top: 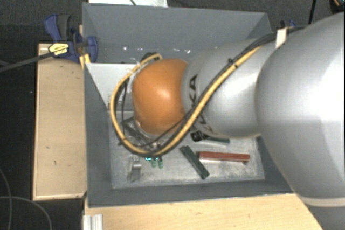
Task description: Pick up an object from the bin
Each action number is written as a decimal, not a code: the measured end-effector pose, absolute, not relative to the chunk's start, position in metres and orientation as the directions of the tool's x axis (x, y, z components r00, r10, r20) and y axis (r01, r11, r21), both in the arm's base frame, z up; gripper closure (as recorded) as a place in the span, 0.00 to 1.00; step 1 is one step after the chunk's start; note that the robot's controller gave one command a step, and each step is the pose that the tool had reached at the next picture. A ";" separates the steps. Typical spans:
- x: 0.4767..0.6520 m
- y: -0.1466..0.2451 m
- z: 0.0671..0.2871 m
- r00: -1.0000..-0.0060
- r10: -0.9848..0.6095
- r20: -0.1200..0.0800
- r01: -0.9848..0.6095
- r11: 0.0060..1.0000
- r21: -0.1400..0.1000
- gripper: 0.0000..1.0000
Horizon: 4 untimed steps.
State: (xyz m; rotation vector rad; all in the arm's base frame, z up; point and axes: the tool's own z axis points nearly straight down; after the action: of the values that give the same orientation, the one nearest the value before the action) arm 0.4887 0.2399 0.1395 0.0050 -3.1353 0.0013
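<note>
Whether the jaws, hidden under the orange cover [159, 95], are open cannot be told; a straight, slow descent beside the small grey piece [135, 169] seems wisest.

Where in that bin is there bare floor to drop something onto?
Bare floor lies along the bin's front wall, between the small grey piece and the dark green bar, and in front of the red-brown stick. Under the arm's orange cover it is crowded.
</note>
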 end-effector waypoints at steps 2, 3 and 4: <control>0.547 0.050 0.109 -0.947 -0.322 -0.002 -0.322 0.947 -0.003 0.00; 0.538 -0.008 0.070 -0.863 -0.505 0.003 -0.505 0.863 0.000 0.00; 0.540 -0.005 0.072 -0.864 -0.503 -0.004 -0.503 0.864 0.000 1.00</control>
State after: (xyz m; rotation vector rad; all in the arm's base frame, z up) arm 0.5403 -0.0053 0.0722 0.8193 -3.0373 -0.0012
